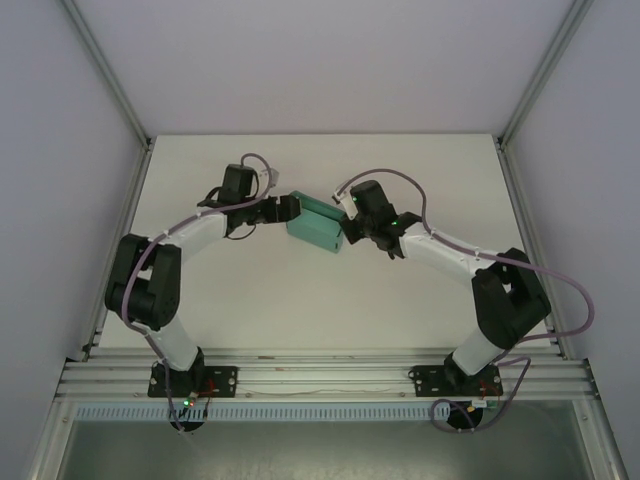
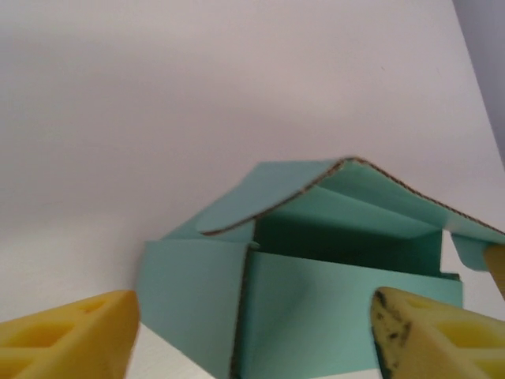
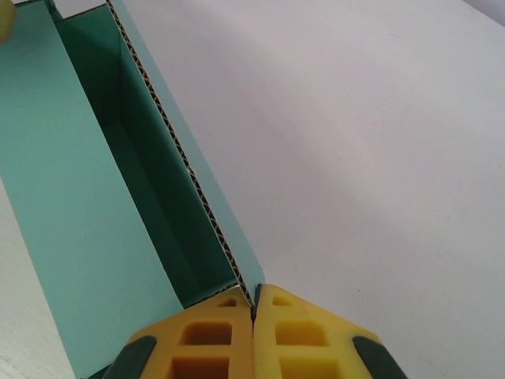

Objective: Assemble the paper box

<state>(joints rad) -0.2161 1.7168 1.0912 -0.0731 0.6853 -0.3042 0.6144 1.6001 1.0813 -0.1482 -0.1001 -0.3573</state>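
**Featherweight card box, pinched by one wall at mid-table**

From the top view: the teal-green corrugated-card paper box (image 1: 316, 228), a small open rectangular carton, sits mid-way across the matte white table (image 1: 250, 300), right between the two arms. The left gripper (image 1: 292, 208) is at its left end. The right gripper (image 1: 345, 216) is hard against its right end.

Over to the left wrist: the left gripper (image 2: 252, 343) has its yellow pads (image 2: 71, 335) spread wide, and the box's near panel shows between them. Nothing is clamped that I can see, so it is apart and empty. The paper box (image 2: 339, 292) has a lid flap tented up into a ridge, brown fluted edges exposed and a side panel folded in loosely. The faces are matte and the creases crisp.

Right wrist now: the right gripper (image 3: 253, 316) is closed tight, with its pads meeting on the top edge of one long wall of the paper box (image 3: 71, 205), near the end corner. The zigzag fluting runs along that edge, above a deep, empty interior.

Handling, as I judge it:
- **Weight:** it looks very light, so it will skate on that smooth table if pushed unbraced.
- **Stiffness:** it is stiff across a panel and willing along the scored creases, but a hard pinch mid-panel would dent it.
- **Grip:** it doesn't look slippery against the pads.
- **Where to hold:** wall edges close to corners look best, as the right side has it. Flaps want a flat push near the fold line, not at their tips.
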